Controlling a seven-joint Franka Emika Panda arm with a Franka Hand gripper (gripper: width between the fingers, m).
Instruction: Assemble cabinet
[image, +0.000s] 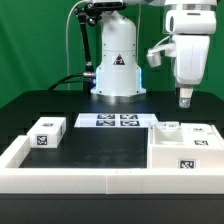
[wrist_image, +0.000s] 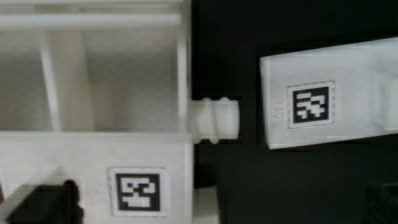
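Rim (image: 90, 178) of low white edging crosses the bottom of the exterior view, nearest you, and bounds the black tabletop (image: 100, 145). Just behind it, in the lower right of the frame, you have the cabinet body (image: 172, 158), white and boxy, with a square tag on its front face. The wrist view looks down into its open side and shows you the inner shelves (wrist_image: 54, 70).

At the left of the exterior frame, well apart from the body, a small white block (image: 42, 133) sits with tags on its top and front. Behind the body, near the right edge, lies a tagged white panel (image: 203, 133). In the wrist view a round knob (wrist_image: 215, 119) sticks out of the body's wall towards the panel.

Further back, mid-frame, lies the marker board (image: 113, 121). Your jaws hang above the body's far side, clear of it. Two dark fingers show far off the wrist view's middle, so they stand spread, gripping nothing. The robot base (image: 117, 65) stands at the back, upper centre.
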